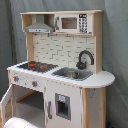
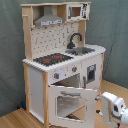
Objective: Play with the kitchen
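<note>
Backdrop: grey-green cloth hangs behind everything in both exterior views; a wooden floor (image 2: 15, 119) shows in the second exterior view.
Claw: the white gripper (image 2: 116, 107) sits at the lower right corner of the second exterior view; whether its fingers are apart or together cannot be told.
Nearest to the claw: the windowed oven door (image 2: 70, 104), swung open, its free edge just beside the claw; contact cannot be told.
Task thing: the kitchen (image 2: 62, 60) stands upright on the floor, rising above and behind the claw.
Above the door: a white front panel with two knobs (image 2: 56, 76), further up from the claw.
Worktop: a black-red hob (image 2: 52, 59) over the oven, with a grey sink (image 2: 82, 50) and black tap (image 2: 74, 39) beside it.
Top, farthest from the claw: a grey hood (image 2: 48, 20) and a small microwave (image 2: 76, 11) on the upper shelf.
Other view: the first exterior view shows the same kitchen (image 1: 62, 75) with the oven door (image 1: 6, 102) open at the first exterior view's lower left, and a white rounded shape (image 1: 15, 123) at the bottom edge that cannot be identified.
</note>
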`<action>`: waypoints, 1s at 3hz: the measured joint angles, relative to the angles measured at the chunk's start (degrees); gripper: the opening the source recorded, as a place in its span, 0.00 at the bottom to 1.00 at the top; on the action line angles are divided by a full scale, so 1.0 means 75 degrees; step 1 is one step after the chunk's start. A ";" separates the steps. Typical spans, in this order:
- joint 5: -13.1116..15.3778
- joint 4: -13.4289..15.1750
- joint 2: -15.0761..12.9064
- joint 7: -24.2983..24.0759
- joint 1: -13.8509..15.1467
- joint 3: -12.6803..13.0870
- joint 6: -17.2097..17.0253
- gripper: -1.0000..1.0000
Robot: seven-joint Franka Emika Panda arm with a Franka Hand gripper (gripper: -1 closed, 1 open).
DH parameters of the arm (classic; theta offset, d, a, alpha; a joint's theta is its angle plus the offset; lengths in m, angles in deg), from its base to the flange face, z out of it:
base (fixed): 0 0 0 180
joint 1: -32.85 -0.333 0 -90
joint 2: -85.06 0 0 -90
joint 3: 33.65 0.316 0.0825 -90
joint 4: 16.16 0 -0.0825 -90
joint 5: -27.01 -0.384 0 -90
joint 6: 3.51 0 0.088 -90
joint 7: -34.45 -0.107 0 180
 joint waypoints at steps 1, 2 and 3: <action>-0.0088 0.0030 -0.0035 -0.0478 0.0302 0.0350 -0.0375 1.00; -0.0152 0.0416 -0.0035 -0.0509 0.0457 0.0531 -0.0986 1.00; -0.0154 0.1171 -0.0038 -0.0672 0.0533 0.0559 -0.0801 1.00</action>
